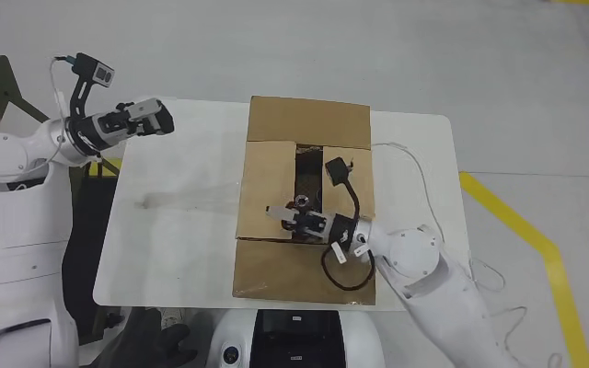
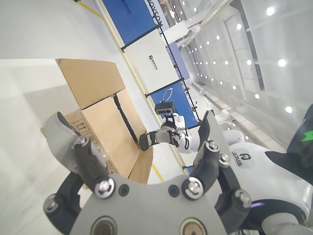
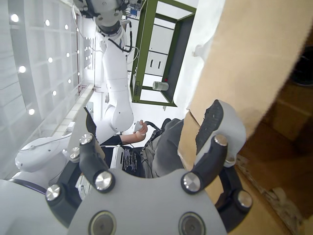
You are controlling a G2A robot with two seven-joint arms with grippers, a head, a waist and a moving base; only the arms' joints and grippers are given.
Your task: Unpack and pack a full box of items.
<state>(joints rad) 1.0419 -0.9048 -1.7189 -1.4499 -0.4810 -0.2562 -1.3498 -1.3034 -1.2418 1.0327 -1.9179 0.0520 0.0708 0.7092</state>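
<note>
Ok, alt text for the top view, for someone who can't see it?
The right claw, open, sits at the gap between the flaps of a cardboard box on a white table. The left claw, also open, hangs above the table's far corner, away from the box.

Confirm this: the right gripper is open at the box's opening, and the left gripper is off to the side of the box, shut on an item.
The left gripper is not shut on an item: the left wrist view shows it open and empty. The rest holds: the right gripper is open at the opening of the box, the left off to the side.
</note>
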